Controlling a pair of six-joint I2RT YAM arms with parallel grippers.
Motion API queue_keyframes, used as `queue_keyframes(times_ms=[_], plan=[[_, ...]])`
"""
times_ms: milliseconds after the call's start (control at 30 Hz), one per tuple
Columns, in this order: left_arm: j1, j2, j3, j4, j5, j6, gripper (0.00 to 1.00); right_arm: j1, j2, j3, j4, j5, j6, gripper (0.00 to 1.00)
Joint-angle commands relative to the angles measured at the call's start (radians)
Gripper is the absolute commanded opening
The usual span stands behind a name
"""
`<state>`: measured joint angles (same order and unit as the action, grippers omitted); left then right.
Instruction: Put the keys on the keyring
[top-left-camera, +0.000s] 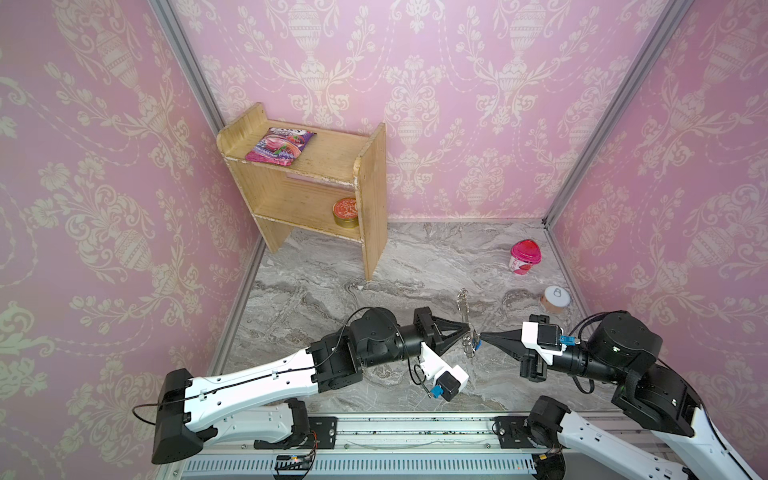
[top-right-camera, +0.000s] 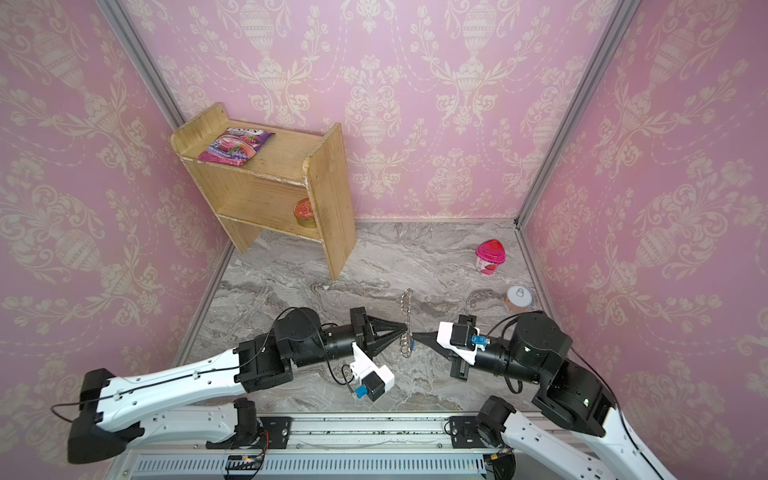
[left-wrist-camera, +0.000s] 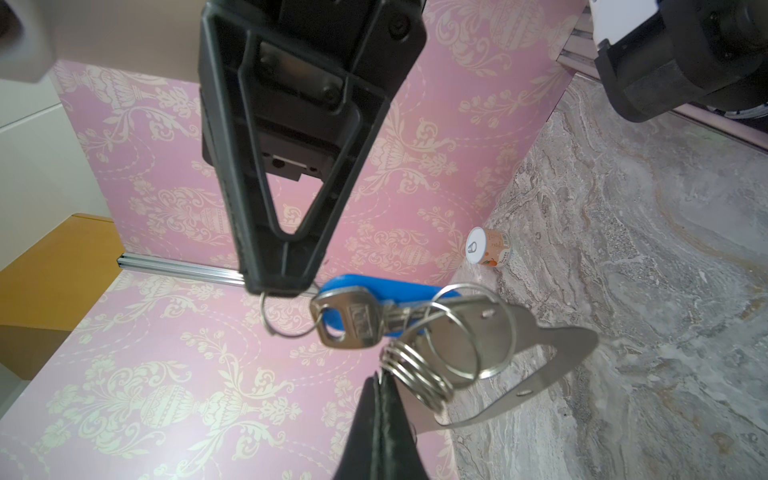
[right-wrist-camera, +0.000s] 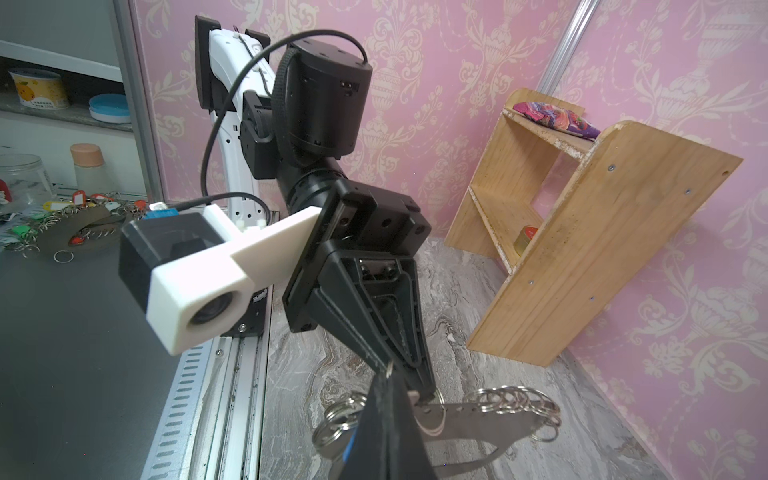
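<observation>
The keyring (left-wrist-camera: 552, 353), a flat grey metal plate with a row of rings (left-wrist-camera: 419, 374), hangs above the marble table, edge-on in both top views (top-left-camera: 464, 305) (top-right-camera: 408, 303). My left gripper (top-left-camera: 467, 330) (left-wrist-camera: 380, 378) is shut on the plate's edge beside the rings. The keys (left-wrist-camera: 353, 320), a silver key with a blue tag (left-wrist-camera: 374, 291), hang from a thin ring pinched in my shut right gripper (top-left-camera: 484, 336) (right-wrist-camera: 388, 374). The key's blade lies against the plate's rings; whether it is threaded I cannot tell. In the right wrist view the plate (right-wrist-camera: 490, 419) lies behind the jaws.
A wooden shelf (top-left-camera: 307, 178) stands at the back left with a snack packet (top-left-camera: 278, 143) on top and a red tin (top-left-camera: 345, 211) inside. A pink-lidded cup (top-left-camera: 525, 257) and an upright can sit at the right wall.
</observation>
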<state>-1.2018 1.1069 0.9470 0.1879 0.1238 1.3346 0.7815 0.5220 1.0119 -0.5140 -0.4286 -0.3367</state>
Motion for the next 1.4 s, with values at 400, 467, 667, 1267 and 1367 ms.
queue_keyframes(times_ms=[400, 467, 667, 1267, 1367], plan=[[-0.012, -0.004, -0.016, 0.128, -0.044, 0.051, 0.00, 0.006, -0.007, -0.010, -0.029, 0.092, 0.031, 0.00], [-0.012, -0.007, -0.018, 0.128, -0.044, 0.050, 0.00, 0.006, -0.006, -0.011, -0.027, 0.091, 0.033, 0.00], [-0.011, -0.010, -0.021, 0.125, -0.041, 0.052, 0.00, 0.006, 0.006, -0.014, 0.000, 0.078, 0.040, 0.00], [-0.013, -0.022, -0.029, 0.112, -0.036, 0.053, 0.00, 0.007, 0.030, 0.002, 0.005, 0.091, 0.042, 0.00], [-0.015, -0.022, -0.029, 0.108, -0.035, 0.055, 0.00, 0.007, 0.032, 0.004, 0.003, 0.093, 0.043, 0.00]])
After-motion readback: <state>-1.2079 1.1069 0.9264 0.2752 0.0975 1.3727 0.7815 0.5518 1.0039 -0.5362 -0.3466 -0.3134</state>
